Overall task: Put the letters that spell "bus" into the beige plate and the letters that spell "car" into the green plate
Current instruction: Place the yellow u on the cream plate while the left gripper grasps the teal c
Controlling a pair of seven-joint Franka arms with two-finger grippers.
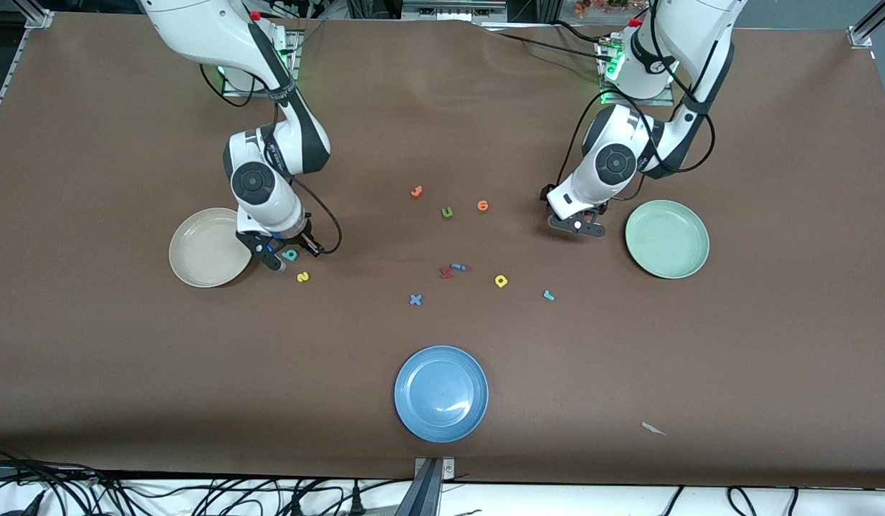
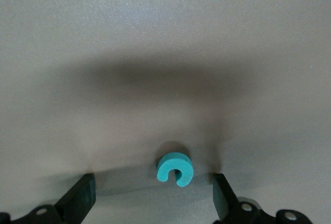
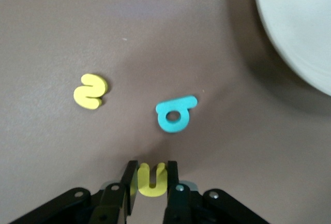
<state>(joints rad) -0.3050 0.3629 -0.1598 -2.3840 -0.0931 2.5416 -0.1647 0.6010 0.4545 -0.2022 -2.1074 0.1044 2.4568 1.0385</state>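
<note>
My right tool (image 3: 151, 178) sits low over the worktop (image 1: 127, 358) at the left of the front frame, just beside the beige plate (image 1: 207, 247). Its fingers are pinched tight on the yellow "u" (image 3: 151, 180), seen at the bottom centre of the right wrist frame. The teal "b" (image 3: 175, 114) lies flat near the tool's tip, and the yellow "s" (image 3: 90, 91) lies a little apart from it; in the front frame the "s" shows just below the "b". The beige plate holds no letters.

My left tool (image 2: 152, 195) is at the right of the front frame, beside the green plate (image 1: 666, 239), which holds no letters. Its fingers (image 2: 80, 198) stand spread wide, holding nothing, with the teal "c" (image 2: 174, 168) lying on the worktop between them, at the lower centre of the left wrist frame.

In the middle of the front frame lie the yellow "a" (image 1: 501, 281) and, lower right of it, the teal "r" (image 1: 549, 294). A blue plate (image 1: 441, 393) sits at lower centre.
</note>
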